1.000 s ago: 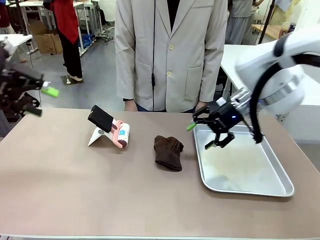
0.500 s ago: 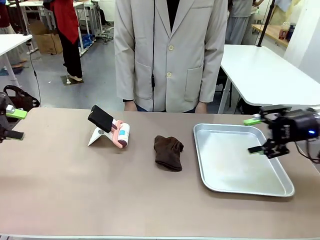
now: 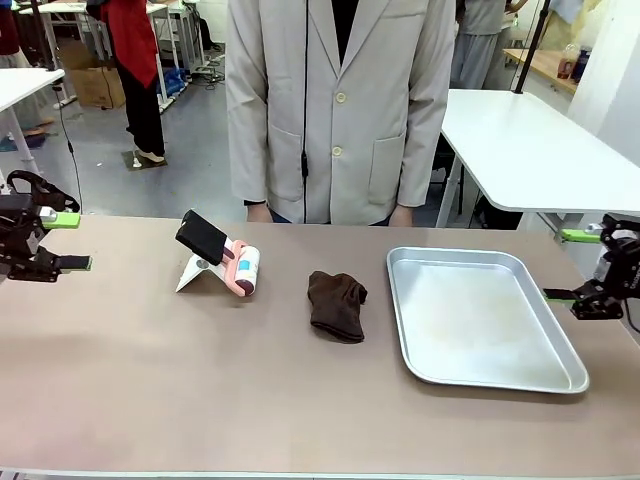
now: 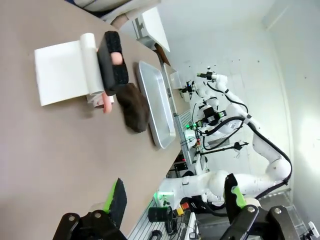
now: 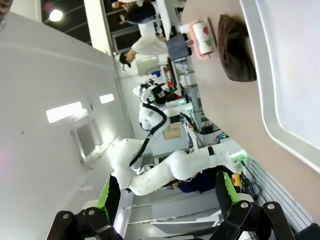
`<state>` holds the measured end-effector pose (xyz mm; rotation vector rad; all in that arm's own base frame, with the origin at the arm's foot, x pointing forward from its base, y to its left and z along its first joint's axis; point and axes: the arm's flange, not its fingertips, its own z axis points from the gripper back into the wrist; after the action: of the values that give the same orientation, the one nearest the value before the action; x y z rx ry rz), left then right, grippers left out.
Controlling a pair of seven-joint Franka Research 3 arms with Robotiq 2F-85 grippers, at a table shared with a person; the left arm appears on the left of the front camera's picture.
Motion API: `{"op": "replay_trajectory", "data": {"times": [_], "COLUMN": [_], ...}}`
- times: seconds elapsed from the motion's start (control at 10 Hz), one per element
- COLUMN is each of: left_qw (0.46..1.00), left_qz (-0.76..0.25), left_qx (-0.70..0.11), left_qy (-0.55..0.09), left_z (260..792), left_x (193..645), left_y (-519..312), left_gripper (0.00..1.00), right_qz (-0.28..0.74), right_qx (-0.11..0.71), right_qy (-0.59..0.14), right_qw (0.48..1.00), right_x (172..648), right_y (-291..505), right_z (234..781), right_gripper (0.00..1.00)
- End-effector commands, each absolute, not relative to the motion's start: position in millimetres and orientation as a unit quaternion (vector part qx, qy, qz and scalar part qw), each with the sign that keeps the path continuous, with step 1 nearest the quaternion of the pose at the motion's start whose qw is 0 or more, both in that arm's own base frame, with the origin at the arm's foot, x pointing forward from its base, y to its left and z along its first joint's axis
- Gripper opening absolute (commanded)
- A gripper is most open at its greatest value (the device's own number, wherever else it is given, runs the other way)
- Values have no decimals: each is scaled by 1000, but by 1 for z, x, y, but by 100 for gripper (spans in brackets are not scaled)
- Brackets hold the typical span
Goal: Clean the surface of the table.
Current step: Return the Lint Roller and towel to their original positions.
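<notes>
The brown-taupe table (image 3: 200, 390) stretches across the front view. On its middle lies a crumpled dark brown cloth (image 3: 337, 305), which also shows in the wrist views (image 4: 132, 107) (image 5: 235, 47). My left gripper (image 3: 70, 241) hovers open at the table's left edge, far from the cloth, with nothing between its green-padded fingers (image 4: 117, 200). My right gripper (image 3: 566, 265) hangs open at the right edge, just beyond the tray, and holds nothing. The left wrist view looks along the tabletop (image 4: 50, 150); the right wrist view looks across it (image 5: 235, 110).
A silver metal tray (image 3: 487, 375) lies at the right of the cloth. At back left a pink-handled white roller (image 3: 243, 268) leans beside a black block (image 3: 203, 236) on a white stand. A person in a beige coat (image 3: 340, 110) stands at the far edge.
My right arm has pulled back from above the tray's far-left corner to the table's right edge. My left gripper has shifted lower at the left edge. Both stayed open.
</notes>
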<state>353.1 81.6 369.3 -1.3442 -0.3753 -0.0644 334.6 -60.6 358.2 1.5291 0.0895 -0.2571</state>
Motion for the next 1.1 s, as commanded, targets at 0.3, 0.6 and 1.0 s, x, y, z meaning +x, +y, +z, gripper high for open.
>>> {"op": "replay_trajectory", "data": {"times": [0.3, 0.6, 1.0], "left_qw": [776, 776, 776], "left_qz": [-24, -24, -24], "left_qx": [-608, -608, -608], "left_qy": [-168, -168, -168], "left_z": [373, 373, 373], "left_x": [347, 347, 347], "left_y": [88, 88, 88], "left_gripper": [100, 100, 100], "right_qz": [-108, -108, -108], "right_qx": [670, 670, 670], "right_qy": [52, 52, 52], "right_qw": [733, 733, 733], "right_x": [337, 337, 337], "right_y": [-48, -48, -48], "right_z": [370, 370, 370], "right_gripper": [100, 100, 100]}}
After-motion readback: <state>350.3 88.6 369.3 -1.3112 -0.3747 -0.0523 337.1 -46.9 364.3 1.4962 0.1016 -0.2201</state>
